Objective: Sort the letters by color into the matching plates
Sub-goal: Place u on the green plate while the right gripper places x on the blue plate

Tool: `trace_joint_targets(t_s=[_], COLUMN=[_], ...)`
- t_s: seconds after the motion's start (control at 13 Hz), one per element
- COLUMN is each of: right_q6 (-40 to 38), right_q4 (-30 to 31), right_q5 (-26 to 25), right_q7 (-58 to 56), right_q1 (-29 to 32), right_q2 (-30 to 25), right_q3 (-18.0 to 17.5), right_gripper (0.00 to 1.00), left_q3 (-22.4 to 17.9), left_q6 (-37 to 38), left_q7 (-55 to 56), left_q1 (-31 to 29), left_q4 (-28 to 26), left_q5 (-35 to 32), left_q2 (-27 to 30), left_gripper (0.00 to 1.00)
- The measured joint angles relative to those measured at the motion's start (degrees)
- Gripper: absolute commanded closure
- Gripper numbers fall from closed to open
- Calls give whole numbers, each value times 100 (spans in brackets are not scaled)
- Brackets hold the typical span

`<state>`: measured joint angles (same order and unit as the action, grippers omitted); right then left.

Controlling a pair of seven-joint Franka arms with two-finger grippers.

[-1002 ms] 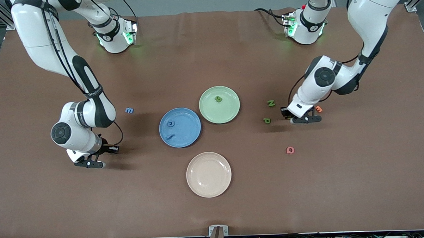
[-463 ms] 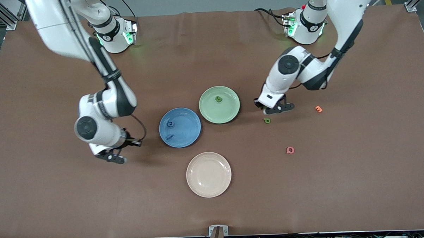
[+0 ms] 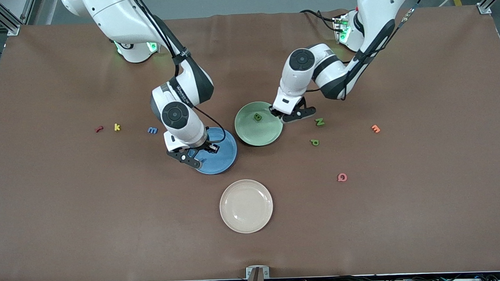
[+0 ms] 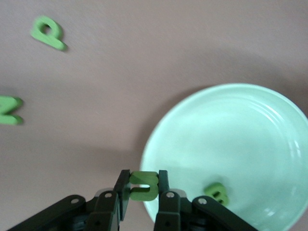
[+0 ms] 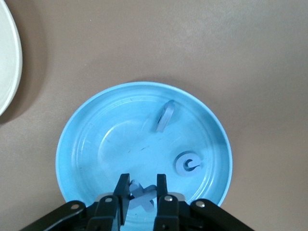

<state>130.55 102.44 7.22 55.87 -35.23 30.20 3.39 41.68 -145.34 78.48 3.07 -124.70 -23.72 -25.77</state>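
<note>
Jaws on both grippers are being kept narrow, each clamped on a small letter.

Nearest the front camera, the cream plate is sitting unused. A pink letter is lying farther back, toward the left arm's end.

The right gripper is being held over the rim of the blue plate. A pale blue letter is being pinched between its fingers, just above the plate's inner edge; its shape cannot be read, possibly an X. Two blue letters are lying in the plate: a round one and a slim one.

A green P and a green N are lying on the table toward the left arm's end from the green plate, with an orange letter farther out that way.

The left gripper is being held over the edge of the green plate. A green letter is being gripped between its fingers. One green letter, a B, is lying inside the plate.

A blue m, a yellow k and a red letter are lying in a row toward the right arm's end.
</note>
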Motion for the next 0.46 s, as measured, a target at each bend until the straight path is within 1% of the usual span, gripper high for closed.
trace_joint_targets(t_s=[0.15, 0.23, 0.39, 0.46], right_q6=[18, 20, -13, -84], right_q4=[0, 0, 3, 8], right_q5=[0, 0, -11, -11], right_q7=[7, 6, -129, -343], right_q1=[7, 13, 55, 114], right_q2=[8, 10, 12, 12], right_q3=[55, 78, 107, 122], right_gripper=[1, 6, 48, 53], left_q3=[-7, -13, -41, -75], left_q6=[255, 353, 410, 411], left_q7=[257, 331, 396, 396], left_q1=[224, 324, 454, 498], left_q4=[336, 478, 625, 660], left_q5=[0, 0, 0, 0], left_q2=[-267, -398, -617, -698], left_gripper=[78, 77, 76, 74])
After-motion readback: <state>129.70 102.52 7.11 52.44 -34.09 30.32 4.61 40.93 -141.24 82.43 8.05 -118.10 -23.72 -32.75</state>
